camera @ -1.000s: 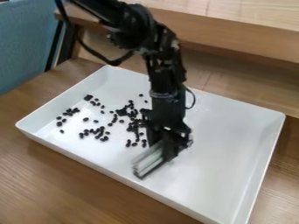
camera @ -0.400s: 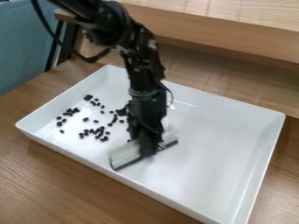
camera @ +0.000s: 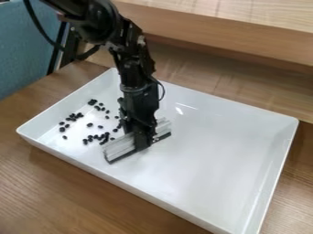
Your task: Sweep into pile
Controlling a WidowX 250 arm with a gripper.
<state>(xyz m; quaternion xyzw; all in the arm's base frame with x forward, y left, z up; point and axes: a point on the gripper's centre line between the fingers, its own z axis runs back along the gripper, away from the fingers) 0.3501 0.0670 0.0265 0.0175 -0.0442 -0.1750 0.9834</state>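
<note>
Gripping a white sweeper (camera: 120, 147), the pincer (camera: 142, 140) is closed round its middle.

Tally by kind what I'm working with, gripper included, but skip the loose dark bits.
White tray: 1
Sweeping tool, in the gripper: 1
Black gripper: 1
Total: 3
</note>
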